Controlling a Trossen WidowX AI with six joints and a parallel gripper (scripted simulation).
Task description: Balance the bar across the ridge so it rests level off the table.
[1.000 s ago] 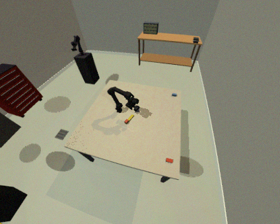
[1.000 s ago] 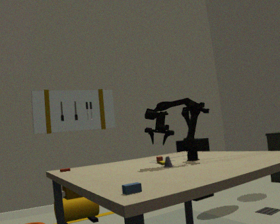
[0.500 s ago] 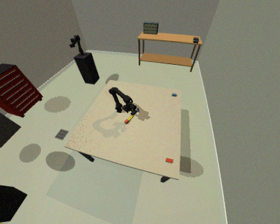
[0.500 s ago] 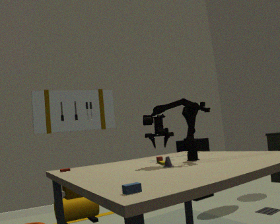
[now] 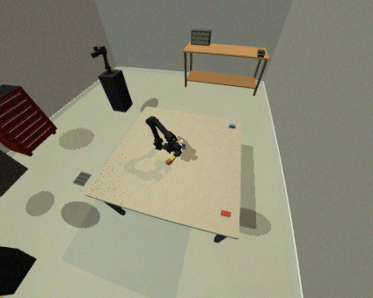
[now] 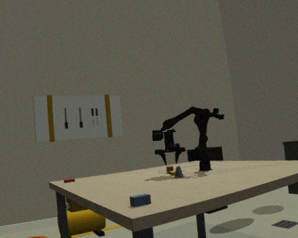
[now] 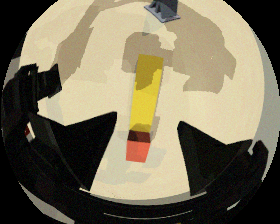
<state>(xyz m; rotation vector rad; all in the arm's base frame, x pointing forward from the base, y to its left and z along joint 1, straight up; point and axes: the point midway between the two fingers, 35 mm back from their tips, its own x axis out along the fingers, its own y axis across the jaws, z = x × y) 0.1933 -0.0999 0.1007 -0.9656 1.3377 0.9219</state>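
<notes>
Bar [image 7: 145,105] lies flat on the surface, looking stiff and likely heavier at its red end, so the spread, empty fingers should probably grip nearer red.

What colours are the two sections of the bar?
Bar: yellow with a red end, clearest in the wrist view.

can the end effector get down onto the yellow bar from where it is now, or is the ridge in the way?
Probably yes. The end effector hangs open above the bar, fingers on either side of it in the wrist view, nothing between them. The grey ridge sits beyond the bar's far end, outside the descent path.
</notes>
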